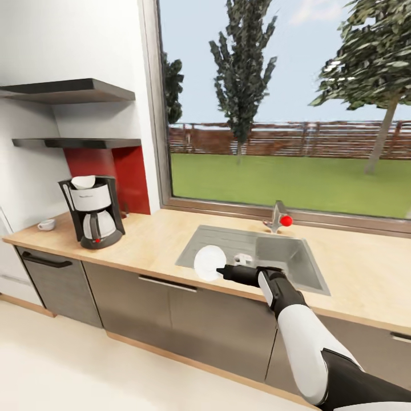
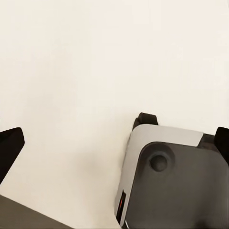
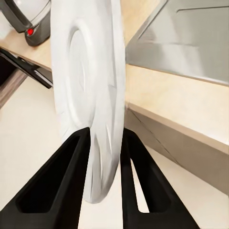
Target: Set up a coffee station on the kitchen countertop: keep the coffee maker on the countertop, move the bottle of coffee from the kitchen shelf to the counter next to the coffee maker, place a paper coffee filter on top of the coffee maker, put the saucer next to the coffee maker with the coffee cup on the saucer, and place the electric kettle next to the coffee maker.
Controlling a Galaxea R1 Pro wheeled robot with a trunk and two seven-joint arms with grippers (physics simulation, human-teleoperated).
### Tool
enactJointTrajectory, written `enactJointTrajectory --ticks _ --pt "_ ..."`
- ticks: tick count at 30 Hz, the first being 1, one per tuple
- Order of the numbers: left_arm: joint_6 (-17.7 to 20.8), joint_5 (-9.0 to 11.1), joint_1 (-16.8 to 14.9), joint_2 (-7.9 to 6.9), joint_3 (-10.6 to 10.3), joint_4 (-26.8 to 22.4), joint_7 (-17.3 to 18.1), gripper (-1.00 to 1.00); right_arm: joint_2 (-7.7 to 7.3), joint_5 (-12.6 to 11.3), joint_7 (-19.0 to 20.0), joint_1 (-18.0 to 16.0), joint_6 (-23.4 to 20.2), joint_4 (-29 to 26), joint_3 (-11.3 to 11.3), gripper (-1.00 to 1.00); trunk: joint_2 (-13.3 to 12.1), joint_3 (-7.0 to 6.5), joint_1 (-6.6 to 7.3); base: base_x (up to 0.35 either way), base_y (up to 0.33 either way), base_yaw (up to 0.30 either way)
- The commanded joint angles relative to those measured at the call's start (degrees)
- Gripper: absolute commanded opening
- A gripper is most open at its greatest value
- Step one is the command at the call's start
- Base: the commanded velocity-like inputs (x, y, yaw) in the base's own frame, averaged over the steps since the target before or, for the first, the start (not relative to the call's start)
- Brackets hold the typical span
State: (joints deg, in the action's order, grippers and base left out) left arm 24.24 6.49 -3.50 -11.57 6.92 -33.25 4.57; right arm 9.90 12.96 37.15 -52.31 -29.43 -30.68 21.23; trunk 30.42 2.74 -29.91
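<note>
The coffee cup (image 1: pixel 46 225) sits at the far left end of the kitchen countertop (image 1: pixel 154 237), just beside the coffee maker (image 1: pixel 94 211). The coffee maker stands under the kitchen shelf (image 1: pixel 80 143), with what appears to be the paper coffee filter (image 1: pixel 83 182) already resting in its top; at this range I cannot confirm it. The sink (image 1: pixel 285 251) lies between the coffee maker and my arm, with the faucet (image 1: pixel 278 217) behind it.

My right gripper (image 1: pixel 220 272) is clamped on the saucer (image 1: pixel 209 263), one finger (image 3: pixel 62 191) on each face of its rim. The saucer is held on edge, above the front lip of the counter at the sink's left corner. I judge this edge grip is used because a flat plate offers no other purchase.

The route left to the coffee maker crosses bare counter. The cup occupies the far side, so the nearer side looks freer.

My left gripper (image 2: pixel 114 138) has its fingertips wide apart, holding nothing.
</note>
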Motion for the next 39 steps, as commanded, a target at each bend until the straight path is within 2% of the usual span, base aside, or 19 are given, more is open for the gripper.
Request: enactJointTrajectory --ticks 1,7,17,39 --pt "0.37 0.6 -0.05 0.03 0.11 -0.09 0.09 1.0 0.1 0.48 0.46 -0.07 -0.37 -0.09 0.49 -1.0 0.12 0.13 -0.04 0.092 0.297 0.008" --pt "0.37 0.57 -0.07 0.05 0.11 -0.07 0.09 1.0 0.1 0.48 0.46 -0.07 -0.37 -0.12 0.48 -1.0 0.12 0.13 -0.04 0.057 0.255 0.002" --pt "0.37 0.61 -0.05 0.05 0.11 -0.06 0.09 1.0 0.1 0.48 0.38 -0.07 -0.45 -0.17 0.48 -1.0 0.12 0.13 -0.04 0.002 0.018 0.014" --pt "0.37 0.63 -0.02 0.05 0.11 -0.06 0.09 1.0 0.1 0.48 0.38 -0.07 -0.52 -0.17 0.44 -1.0 0.12 0.13 -0.04 0.0 0.0 0.267"
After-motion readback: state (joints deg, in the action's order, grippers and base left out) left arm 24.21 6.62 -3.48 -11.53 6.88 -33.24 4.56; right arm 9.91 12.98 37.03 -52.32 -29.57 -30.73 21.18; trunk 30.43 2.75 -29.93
